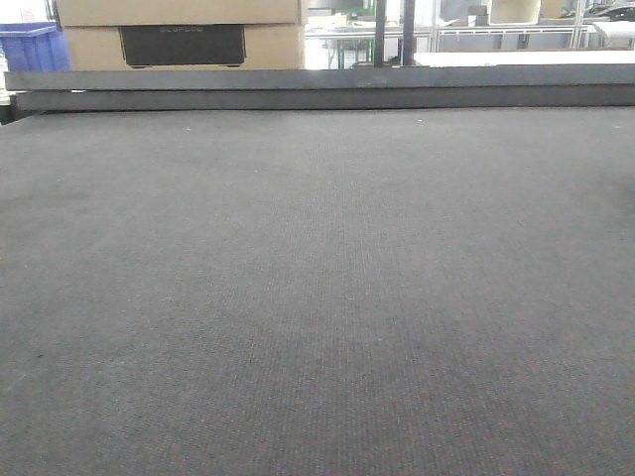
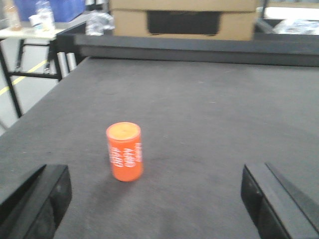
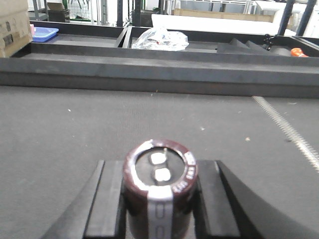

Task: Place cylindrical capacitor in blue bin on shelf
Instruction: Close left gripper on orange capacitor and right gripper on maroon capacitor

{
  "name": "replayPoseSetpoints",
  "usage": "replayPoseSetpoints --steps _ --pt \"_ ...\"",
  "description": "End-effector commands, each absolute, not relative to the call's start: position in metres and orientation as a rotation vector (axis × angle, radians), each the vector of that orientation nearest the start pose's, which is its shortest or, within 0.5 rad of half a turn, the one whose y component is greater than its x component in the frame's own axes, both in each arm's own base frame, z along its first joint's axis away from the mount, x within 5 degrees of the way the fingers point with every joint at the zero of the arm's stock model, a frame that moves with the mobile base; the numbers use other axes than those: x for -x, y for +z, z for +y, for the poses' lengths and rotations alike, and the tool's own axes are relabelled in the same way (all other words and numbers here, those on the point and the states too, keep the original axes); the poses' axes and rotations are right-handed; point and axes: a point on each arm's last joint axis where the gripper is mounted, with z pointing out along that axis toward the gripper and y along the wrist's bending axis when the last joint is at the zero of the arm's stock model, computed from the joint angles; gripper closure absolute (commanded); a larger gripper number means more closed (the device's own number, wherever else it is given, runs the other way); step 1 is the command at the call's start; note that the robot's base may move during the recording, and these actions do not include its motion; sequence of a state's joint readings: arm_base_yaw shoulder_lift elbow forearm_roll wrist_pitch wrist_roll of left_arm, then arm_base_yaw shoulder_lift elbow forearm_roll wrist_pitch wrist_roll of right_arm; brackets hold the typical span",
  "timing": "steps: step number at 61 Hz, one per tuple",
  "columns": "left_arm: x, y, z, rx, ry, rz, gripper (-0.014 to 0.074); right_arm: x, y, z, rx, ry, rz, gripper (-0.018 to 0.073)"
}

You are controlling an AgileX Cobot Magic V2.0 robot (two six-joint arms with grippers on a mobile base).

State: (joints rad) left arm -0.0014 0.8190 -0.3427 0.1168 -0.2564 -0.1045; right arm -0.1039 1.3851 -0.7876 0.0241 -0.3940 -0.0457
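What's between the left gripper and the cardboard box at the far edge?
Left wrist view: an orange cylinder stands upright on the mat ahead of the open left gripper, then a dark ledge before the box.

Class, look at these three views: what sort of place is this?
Probably an electronics workshop or storeroom: stacked cardboard boxes, a blue plastic crate, and a gripped cylindrical capacitor.

Base of cylindrical capacitor (image 3: 159,191) off-frame below; lettering on orange can (image 2: 125,152) blurred; left pincer (image 2: 155,201) partly off-frame.
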Motion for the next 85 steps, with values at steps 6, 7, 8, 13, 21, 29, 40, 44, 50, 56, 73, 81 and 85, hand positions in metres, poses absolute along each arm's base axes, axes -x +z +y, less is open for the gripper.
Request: replayPoseSetpoints --steps 6,7,8,13,21,29,40,44,50,56,73,81,85 --pt "-0.211 0.241 0.009 0.047 -0.015 1.689 -0.0005 -0.275 0.324 -0.03 -0.063 -0.113 1.646 0.0721" --pt "-0.214 0.239 0.009 0.049 -0.017 1.688 -0.0005 -0.273 0.326 -0.03 -0.063 -0.113 1.644 0.0721" --pt "-0.218 0.238 0.01 0.056 -0.02 1.677 -0.0005 -0.271 0.328 -0.03 -0.062 -0.114 1.636 0.0721" --pt "-0.239 0.224 0.011 0.058 -0.027 1.702 -0.0005 -0.265 0.335 -0.029 -0.062 -0.114 1.615 0.0721" --pt "-0.276 0.212 0.013 0.069 -0.035 1.747 -0.0005 -0.261 0.34 -0.029 -0.061 -0.115 1.602 0.0721" --pt "-0.309 0.199 0.015 0.071 -0.036 1.779 -0.0005 -0.261 0.338 -0.028 -0.06 -0.112 1.622 0.0721" --pt "-0.342 0.183 0.017 0.074 -0.036 1.814 -0.0005 -0.261 0.338 -0.028 -0.06 -0.112 1.627 0.0721" --pt "-0.352 0.174 0.019 0.091 -0.036 1.83 -0.0005 -0.261 0.338 -0.028 -0.06 -0.112 1.627 0.0721" --pt "-0.365 0.163 0.02 0.107 -0.035 1.846 -0.0005 -0.261 0.338 -0.028 -0.06 -0.112 1.627 0.0721" --pt "-0.377 0.151 0.021 0.108 -0.035 1.862 -0.0005 -0.261 0.338 -0.028 -0.06 -0.112 1.627 0.0721" --pt "-0.393 0.148 0.022 0.114 -0.034 1.869 0.0157 -0.261 0.336 -0.028 -0.061 -0.111 1.643 0.0721" --pt "-0.393 0.15 0.023 0.115 -0.033 1.879 0.0463 -0.261 0.332 -0.028 -0.062 -0.109 1.689 0.0721" --pt "-0.391 0.152 0.023 0.117 -0.031 1.904 0.062 -0.26 0.329 -0.028 -0.063 -0.107 1.726 0.0721"
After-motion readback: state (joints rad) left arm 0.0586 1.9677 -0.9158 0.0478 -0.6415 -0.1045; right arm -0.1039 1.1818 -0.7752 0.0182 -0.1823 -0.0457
